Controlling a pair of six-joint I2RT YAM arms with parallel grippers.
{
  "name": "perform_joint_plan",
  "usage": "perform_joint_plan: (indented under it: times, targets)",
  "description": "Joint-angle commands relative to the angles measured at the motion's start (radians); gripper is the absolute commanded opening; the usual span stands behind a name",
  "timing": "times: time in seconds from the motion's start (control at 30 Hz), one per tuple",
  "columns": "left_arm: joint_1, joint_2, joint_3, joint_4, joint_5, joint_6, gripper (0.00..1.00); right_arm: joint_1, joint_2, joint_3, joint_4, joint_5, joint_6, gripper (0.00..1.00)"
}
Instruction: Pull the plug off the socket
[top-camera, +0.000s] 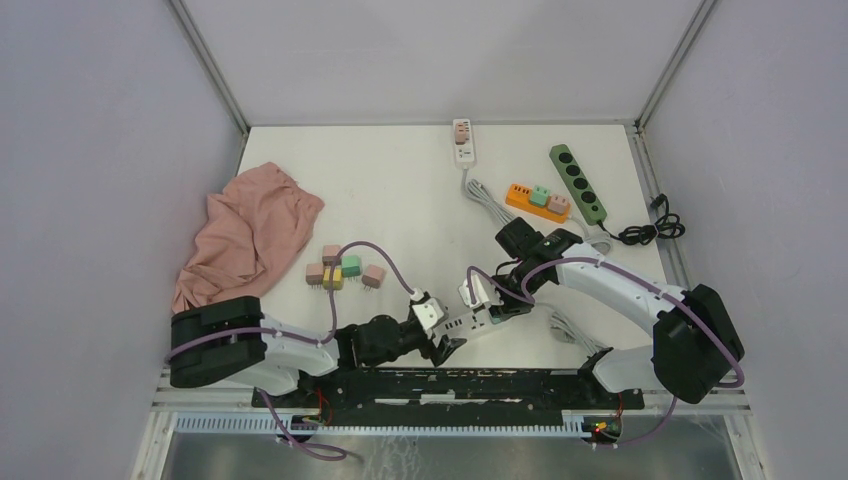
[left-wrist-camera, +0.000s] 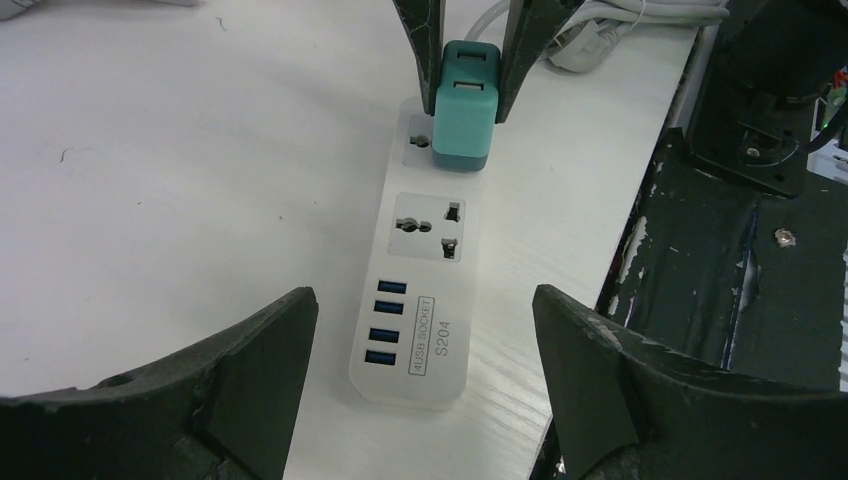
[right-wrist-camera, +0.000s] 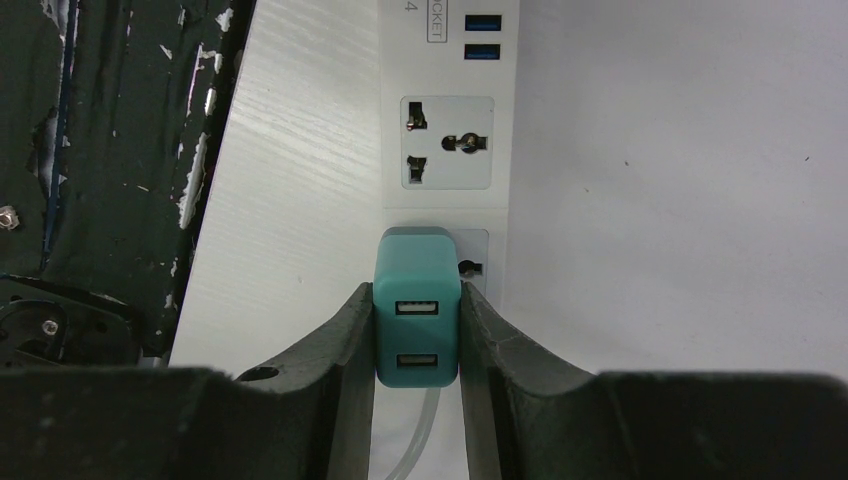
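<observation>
At 6 o'clock on the table (top-camera: 400, 180), near its front edge, a teal two-port USB plug (left-wrist-camera: 462, 105) stands in the end socket of the white strip (left-wrist-camera: 425, 230). The right gripper (right-wrist-camera: 417, 300) clamps the plug's sides. The left gripper (left-wrist-camera: 422, 300) hangs open over the strip's USB end. Left wrist view: the table edge runs close at 3 o'clock and white tabletop extends toward 9 o'clock.

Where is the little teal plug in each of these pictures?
Left wrist: top centre, teal plug between the right gripper fingers.
Right wrist: lower centre, pinched.
Top external: hidden beneath the right gripper, low centre.
Shared landmark: white power strip under it, both wrist views.
</observation>
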Motion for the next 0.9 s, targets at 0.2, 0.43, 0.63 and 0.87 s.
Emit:
perform_joint_plan:
  times: [0.2, 0.43, 0.63, 0.87]
  targets:
    - [-0.009, 0.046, 0.053, 0.060, -0.070, 0.007, 0.88, 0.005, -0.002, 0.044, -0.015, -0.039, 0.004, 0.00]
    - [-0.007, 0.063, 0.070, 0.032, -0.099, -0.036, 0.91, 0.006, -0.003, 0.044, -0.013, -0.040, 0.003, 0.00]
    - [-0.006, 0.102, 0.090, 0.021, -0.115, -0.068, 0.94, 0.006, -0.003, 0.044, -0.015, -0.040, 0.002, 0.00]
    - [-0.004, 0.122, 0.097, 0.024, -0.123, -0.075, 1.00, 0.005, 0.000, 0.045, -0.017, -0.040, -0.001, 0.01]
